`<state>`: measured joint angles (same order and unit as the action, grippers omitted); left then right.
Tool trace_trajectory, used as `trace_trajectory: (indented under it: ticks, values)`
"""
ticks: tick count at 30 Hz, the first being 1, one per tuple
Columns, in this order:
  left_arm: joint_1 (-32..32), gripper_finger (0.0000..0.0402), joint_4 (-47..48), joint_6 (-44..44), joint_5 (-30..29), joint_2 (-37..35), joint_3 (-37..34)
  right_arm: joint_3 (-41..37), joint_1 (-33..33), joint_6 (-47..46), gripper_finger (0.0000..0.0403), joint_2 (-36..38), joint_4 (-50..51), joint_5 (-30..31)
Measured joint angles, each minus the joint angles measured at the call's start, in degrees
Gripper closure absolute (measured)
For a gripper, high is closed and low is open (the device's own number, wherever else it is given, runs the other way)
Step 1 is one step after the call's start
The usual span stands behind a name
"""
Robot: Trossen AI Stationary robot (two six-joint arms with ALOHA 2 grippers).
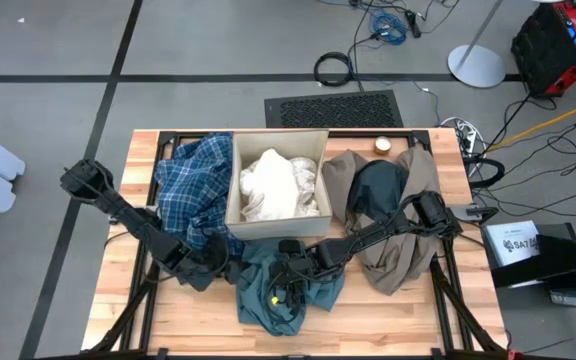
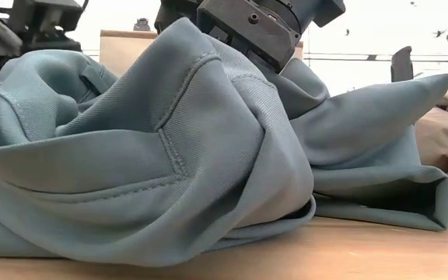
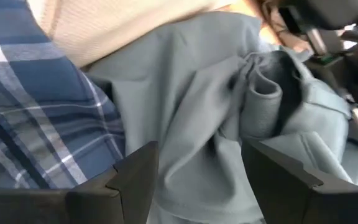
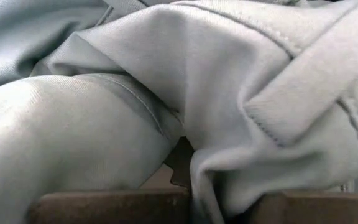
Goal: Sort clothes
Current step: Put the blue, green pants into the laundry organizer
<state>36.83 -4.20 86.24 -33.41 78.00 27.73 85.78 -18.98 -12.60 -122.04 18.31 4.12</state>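
A teal-green piece (image 1: 268,300) lies bunched on the wood near the table's front middle. My right gripper (image 1: 290,262) reaches it from the right and is shut on it. My left gripper (image 1: 218,265) stands open at the piece's left edge. In the left wrist view a stretch of teal cloth (image 3: 191,124) lies between its fingers. The blue-white plaid shirt (image 1: 193,190) lies heaped left of the box. White pieces (image 1: 278,185) fill the box. A taupe-brown piece (image 1: 393,265) lies right of it, with a dark piece (image 1: 378,185) on top. My right gripper is shut on a raised fold of the teal piece (image 4: 222,174) near the piece's far side, slanting down from the right. Several layers bunch at the fingers. The cloth rises to the gripper (image 2: 263,31) and its lower folds (image 2: 208,225) rest on the table. My left gripper has teal cloth between its open fingers (image 3: 135,180); I cannot tell whether they touch it.
The tan cardboard box (image 1: 232,200) stands at the table's far middle. A small round tin (image 1: 382,145) sits at the far right. Bare wood (image 1: 408,325) shows along the near edge. My right arm lies over the taupe piece.
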Motion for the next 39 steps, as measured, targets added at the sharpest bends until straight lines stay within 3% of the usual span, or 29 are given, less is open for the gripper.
trace_trajectory:
  ticks: [9, 16, 24, 39]
  values:
    - [-3.4, 0.0162, -4.2, -5.1, 8.9, 0.0, 0.0, 0.0, 0.0, 0.2, 0.0388, 0.0, 0.0, 0.0]
    - [-5.0, 0.0177, -6.4, -8.2, 11.9, 2.5, 0.0, 0.0, 0.0, 0.0, 0.0388, 0.0, -0.1, 0.2]
    - [-5.2, 0.0249, -19.5, -16.5, 11.8, 5.2, 0.0, 0.0, 0.0, -0.2, 0.0388, 0.0, -0.1, 0.2]
    - [-6.0, 0.0256, -21.3, -18.3, 14.0, 3.1, 0.0, 0.0, 0.0, -0.2, 0.0388, 0.0, 0.4, 0.2]
